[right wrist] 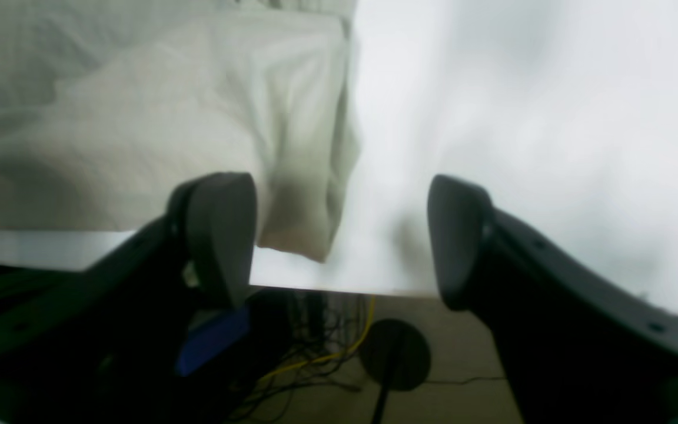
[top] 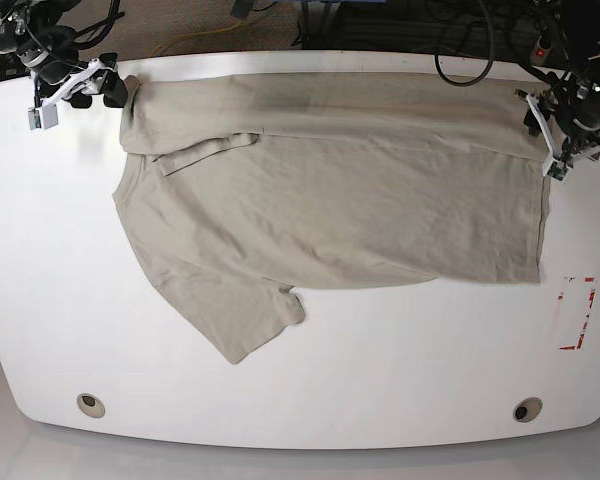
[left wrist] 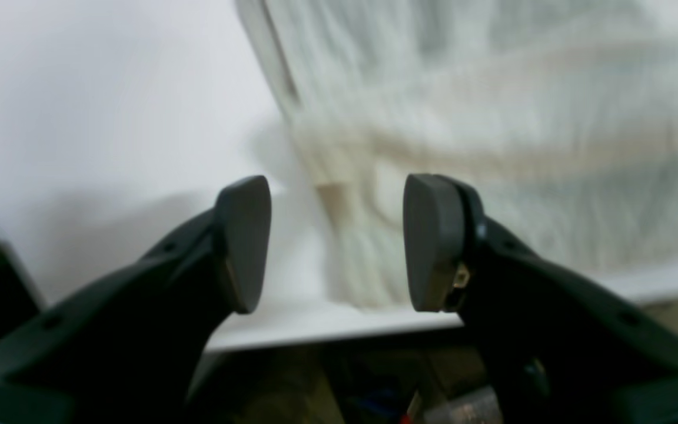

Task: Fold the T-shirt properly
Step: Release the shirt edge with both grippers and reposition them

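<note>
T-shirt (top: 340, 200) is spread on the desk (top: 400, 390), one edge band along the desk's far rim, probably so both ends sit within reach of my left fingers (left wrist: 339, 244) and right fingers (right wrist: 342, 241), both spread, pinching nothing.

Count, white tabletop (top: 430, 370): round grommets (top: 91, 405), 2; red bracket-shaped markings (top: 577, 313), 1. Beige short-sleeved T-shirts (top: 330, 200), 1. Two-fingered grippers (top: 104, 82), 2.

no text, label, brand, number or sign can be read anywhere in the three views.
</note>
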You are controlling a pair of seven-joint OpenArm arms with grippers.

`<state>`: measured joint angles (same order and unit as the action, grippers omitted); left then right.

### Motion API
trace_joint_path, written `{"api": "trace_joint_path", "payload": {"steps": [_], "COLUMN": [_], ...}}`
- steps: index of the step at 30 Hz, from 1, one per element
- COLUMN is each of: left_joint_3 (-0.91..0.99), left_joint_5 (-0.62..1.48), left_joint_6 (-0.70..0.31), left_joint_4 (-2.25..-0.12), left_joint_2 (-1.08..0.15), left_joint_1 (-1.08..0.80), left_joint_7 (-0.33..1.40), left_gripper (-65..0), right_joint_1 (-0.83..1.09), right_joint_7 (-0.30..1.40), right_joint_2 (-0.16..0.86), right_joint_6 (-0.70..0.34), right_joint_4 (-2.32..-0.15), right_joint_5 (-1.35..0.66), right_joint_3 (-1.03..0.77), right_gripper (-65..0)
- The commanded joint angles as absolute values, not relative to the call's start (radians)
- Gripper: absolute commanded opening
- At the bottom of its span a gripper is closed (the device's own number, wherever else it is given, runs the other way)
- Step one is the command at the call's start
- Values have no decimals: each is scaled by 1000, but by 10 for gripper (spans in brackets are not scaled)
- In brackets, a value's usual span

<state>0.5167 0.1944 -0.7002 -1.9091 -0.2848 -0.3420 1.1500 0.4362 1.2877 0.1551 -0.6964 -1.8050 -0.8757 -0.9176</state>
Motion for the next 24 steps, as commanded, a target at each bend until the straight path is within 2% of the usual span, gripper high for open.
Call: {"api": "trace_joint_path", "payload": {"steps": [1,7,12,15,17,21,24], "left_joint_3": [516,507,496,496,496,496,496], "left_joint_5": [196,196,196,194,194,194,194], "left_joint_6": [-698,-698,-698,-698,-698,-698,-698], "left_joint_4": [-1925,-1900,-1733,-1689,-1684,-1679,-1682], "left_joint_2": [-292,-288,-291,-291,-291,-292,-294], "left_joint_1": [-383,-424,-401,-394,-394,-394,-394], "left_joint_7": [1095,1072,998,963,963,963,963], "left_gripper": [-318,-318,-319,-319,-319,-319,-319], "right_joint_1": [437,424,420,420,420,432,437], "right_joint_7": [1279,1277,1274,1274,1279,1280,1280], "right_joint_2": [168,171,171,171,171,173,171], "right_joint_6": [-698,-698,-698,-698,-698,-698,-698], "right_joint_4": [-1765,-1690,-1690,-1693,-1695,-1702,-1696], "right_joint_5": [-895,-895,-891,-894,-895,-934,-926], "right_joint_3": [-911,-905,-872,-849,-842,-839,-837], "right_gripper": [-260,-331,-407,-426,-401,-298,-298]}}
